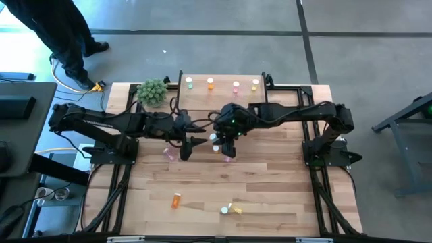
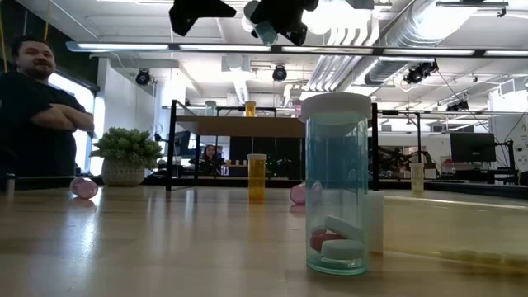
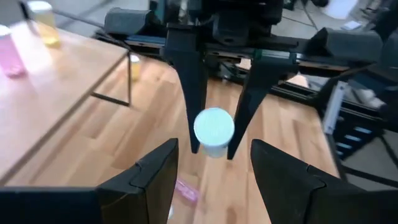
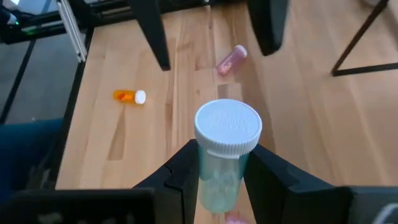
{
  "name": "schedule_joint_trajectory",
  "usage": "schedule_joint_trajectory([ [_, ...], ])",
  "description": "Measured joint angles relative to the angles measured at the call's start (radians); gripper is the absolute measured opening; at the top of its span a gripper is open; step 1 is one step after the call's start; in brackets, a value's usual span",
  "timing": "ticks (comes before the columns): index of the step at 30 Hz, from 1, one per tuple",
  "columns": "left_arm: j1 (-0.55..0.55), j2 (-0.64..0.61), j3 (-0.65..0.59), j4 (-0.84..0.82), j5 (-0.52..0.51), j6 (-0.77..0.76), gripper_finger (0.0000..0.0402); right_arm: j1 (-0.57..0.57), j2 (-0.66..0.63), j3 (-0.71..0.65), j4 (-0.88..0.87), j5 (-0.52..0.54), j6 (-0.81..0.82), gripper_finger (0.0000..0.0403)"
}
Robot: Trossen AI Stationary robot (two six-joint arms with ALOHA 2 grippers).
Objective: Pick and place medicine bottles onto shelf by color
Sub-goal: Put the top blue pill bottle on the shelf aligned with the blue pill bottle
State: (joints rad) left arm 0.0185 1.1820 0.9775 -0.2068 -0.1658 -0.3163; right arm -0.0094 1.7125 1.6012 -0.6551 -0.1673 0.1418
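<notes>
— Workshop floor, grey concrete, with a light-wood table (image 1: 270, 196) in the middle of it. What's on the far end?

— The shelf (image 1: 223, 94), a small raised board on black legs. Four bottles stand in a row on it: green (image 1: 190, 83), orange (image 1: 210, 84), pink (image 1: 236, 86) and yellow (image 1: 255, 84). A bushy potted plant (image 1: 152, 92) sits just beside its left corner.

— And the arms?

— Both reach toward the table's middle, up in the air. The right gripper (image 4: 222, 180) is clamped on a pale green bottle (image 4: 224, 155) with a white cap, held tilted between its fingers. The left gripper (image 3: 214, 171) faces it close by, fingers spread apart with nothing between them; from its wrist camera the green bottle (image 3: 214, 132) shows cap-on in the other arm's fingers.

— Anything loose on the tabletop?

— A pink bottle (image 1: 169, 154) lies near the left gripper, another pink one (image 1: 227, 158) below the right gripper. An orange bottle (image 1: 175, 200) lies on its side toward the near edge, and a yellow one (image 1: 231, 209) lies to its right. In the low view a clear teal-tinted bottle (image 2: 336, 186) stands upright right before the camera.

— People?

— One person (image 2: 37, 107) stands beyond the table with arms folded.
</notes>
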Motion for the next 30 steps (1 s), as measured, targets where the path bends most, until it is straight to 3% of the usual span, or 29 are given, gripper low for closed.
schedule_joint_trajectory([
  [10,0.028,0.000,0.000,-0.010,0.158,-0.051,0.0193,0.046,0.020,0.001,0.046,-0.002,0.053,0.0099],
  [30,0.026,0.005,0.000,-0.066,0.219,-0.144,0.0193,0.071,0.062,0.001,0.160,-0.013,0.123,0.0099],
])
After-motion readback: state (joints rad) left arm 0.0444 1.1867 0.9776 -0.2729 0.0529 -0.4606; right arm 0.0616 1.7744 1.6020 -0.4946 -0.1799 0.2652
